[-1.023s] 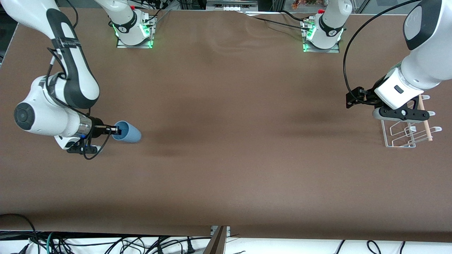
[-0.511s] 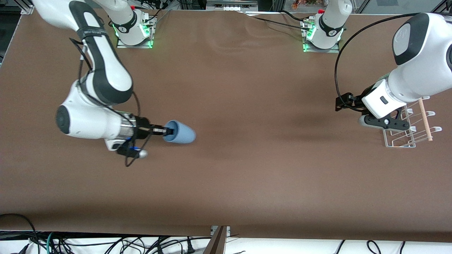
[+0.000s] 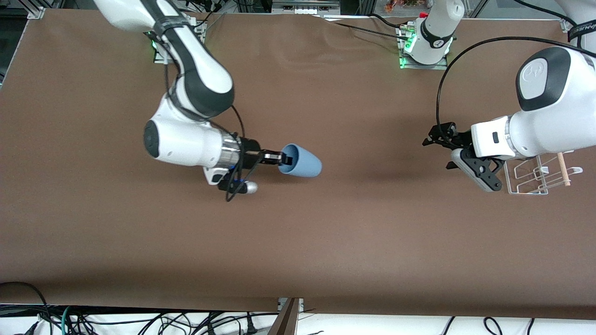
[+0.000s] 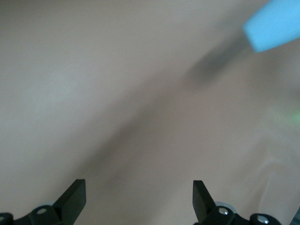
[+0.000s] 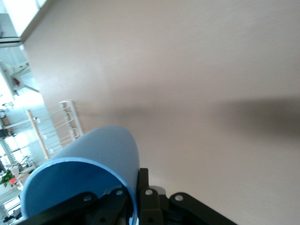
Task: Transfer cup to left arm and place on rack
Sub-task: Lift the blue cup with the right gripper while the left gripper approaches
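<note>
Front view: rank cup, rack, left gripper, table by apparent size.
1. Table, by far.
2. Rack, partly hidden by the left arm.
3. Cup and left gripper, open: too alike to rank; both are raised, nearer the camera.

You've got a wide stretch of bare brown table (image 3: 372, 232) between the two grippers, so nothing blocks a straight pass there. The right gripper (image 3: 282, 159) hangs over the middle with the cup (image 3: 301, 161) clamped on its side. The left gripper (image 3: 444, 151), fingers spread, sits just beside the rack (image 3: 535, 179), which crowds that end of the table.
</note>
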Robot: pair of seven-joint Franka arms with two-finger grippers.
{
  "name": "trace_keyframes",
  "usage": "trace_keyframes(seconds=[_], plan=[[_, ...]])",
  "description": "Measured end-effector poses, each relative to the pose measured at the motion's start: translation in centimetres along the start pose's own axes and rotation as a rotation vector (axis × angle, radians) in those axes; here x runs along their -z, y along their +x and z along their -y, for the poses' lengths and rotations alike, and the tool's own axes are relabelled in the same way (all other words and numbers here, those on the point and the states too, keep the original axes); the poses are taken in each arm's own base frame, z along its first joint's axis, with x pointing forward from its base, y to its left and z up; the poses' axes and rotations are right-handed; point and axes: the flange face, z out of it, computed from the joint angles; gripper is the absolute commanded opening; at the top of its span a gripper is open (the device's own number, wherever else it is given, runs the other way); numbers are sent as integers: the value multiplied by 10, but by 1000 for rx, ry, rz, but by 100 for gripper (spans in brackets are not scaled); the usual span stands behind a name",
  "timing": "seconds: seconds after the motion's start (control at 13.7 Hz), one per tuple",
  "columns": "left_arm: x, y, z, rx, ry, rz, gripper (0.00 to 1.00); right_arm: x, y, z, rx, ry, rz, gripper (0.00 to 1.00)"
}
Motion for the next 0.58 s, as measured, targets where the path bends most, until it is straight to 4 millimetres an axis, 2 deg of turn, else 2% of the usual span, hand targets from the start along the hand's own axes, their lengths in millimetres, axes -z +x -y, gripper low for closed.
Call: trace_keyframes(seconds=[0.22, 0.58], plan=[[-11, 14, -3, -210, -60, -85, 100, -19, -14, 32, -50, 64, 17, 0], [-30, 39, -23, -528, -155, -244, 100, -23, -28, 54, -98, 96, 41, 0]])
